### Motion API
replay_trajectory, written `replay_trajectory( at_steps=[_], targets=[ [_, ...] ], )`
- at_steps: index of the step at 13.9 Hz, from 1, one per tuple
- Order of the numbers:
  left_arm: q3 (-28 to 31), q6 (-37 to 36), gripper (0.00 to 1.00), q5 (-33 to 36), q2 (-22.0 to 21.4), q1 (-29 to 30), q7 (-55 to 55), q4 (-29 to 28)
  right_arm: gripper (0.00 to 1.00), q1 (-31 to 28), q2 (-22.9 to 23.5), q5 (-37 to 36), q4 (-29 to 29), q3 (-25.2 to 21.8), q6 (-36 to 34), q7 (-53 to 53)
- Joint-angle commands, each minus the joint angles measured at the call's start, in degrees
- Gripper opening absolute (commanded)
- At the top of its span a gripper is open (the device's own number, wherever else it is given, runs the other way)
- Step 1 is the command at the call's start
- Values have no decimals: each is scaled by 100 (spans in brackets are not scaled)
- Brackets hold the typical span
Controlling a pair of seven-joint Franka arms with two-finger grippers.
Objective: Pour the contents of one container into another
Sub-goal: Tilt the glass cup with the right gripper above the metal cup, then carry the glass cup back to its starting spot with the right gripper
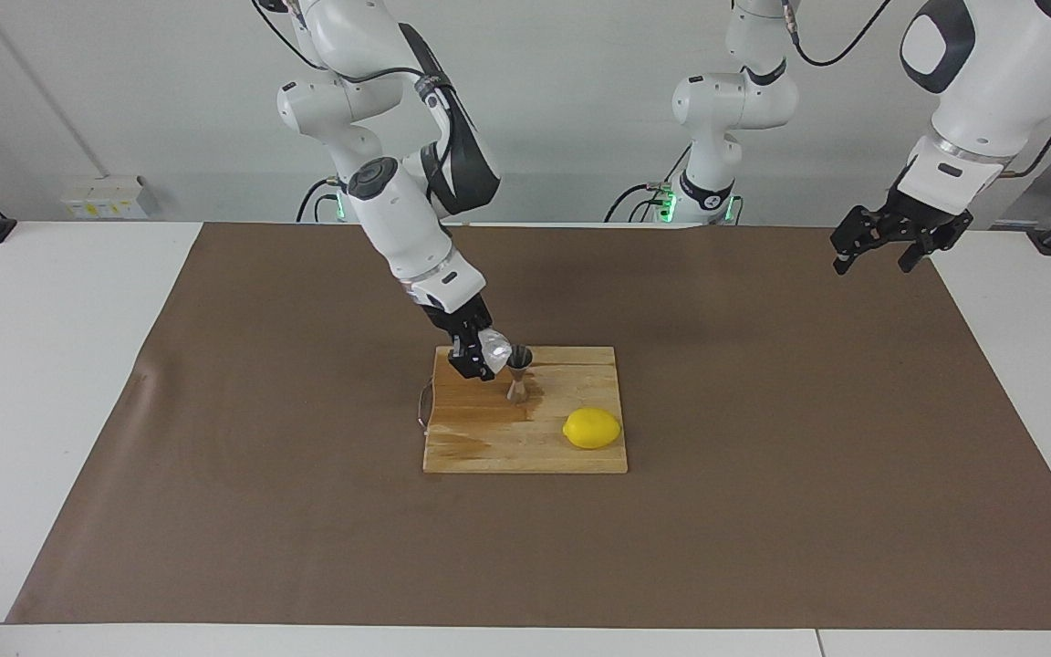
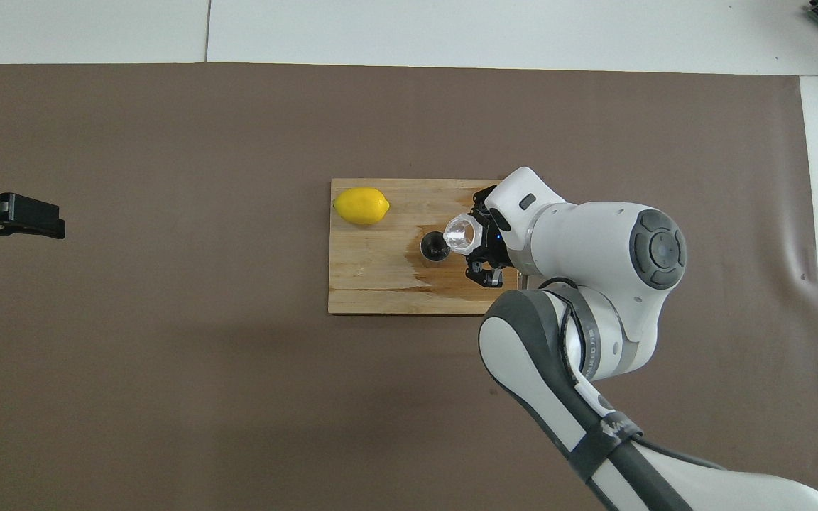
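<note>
On cutting board (image 1: pixel 525 447), robot-side edge: right gripper (image 1: pixel 478 358) clamped on glass cup (image 1: pixel 494 345), cup tilted, lip just beside jigger (image 1: pixel 518 374) mouth. Jigger upright, mid-board. Pour step underway, judged. Next: tip cup back upright, move it away from jigger. Lemon (image 1: pixel 592 428) farther out. Left gripper (image 1: pixel 881 248) waits raised, fingers apart, empty.

Left gripper (image 2: pixel 8 216): cut off by the overhead view's edge.
Cutting board (image 2: pixel 380 273): two corners hidden under the right arm.
Glass cup (image 1: pixel 494 346): contents cannot be made out.
</note>
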Motion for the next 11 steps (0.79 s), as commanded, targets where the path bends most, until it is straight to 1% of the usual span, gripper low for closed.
replay_trajectory(
  at_steps=[1,3,7,9,11],
  targets=[
    [-9,-56,100,-60,0,48,2,-3,5,-61,-88,331,-96,37,162,-186],
    [-9,-56,100,-69,-8,48,2,-11,4,-87,-141,857,-114,37,163,-555],
    [-9,-56,100,-69,0,48,10,-11,4,-446,-194,1999,-149,37,32,-1687],
    [-9,-56,100,-69,-8,48,2,-3,4,-850,-255,2431,-175,37,-441,-2294],
    [-9,-56,100,-69,-8,48,2,-3,4,-1377,-317,2634,-175,37,-1091,-2813]
  ],
)
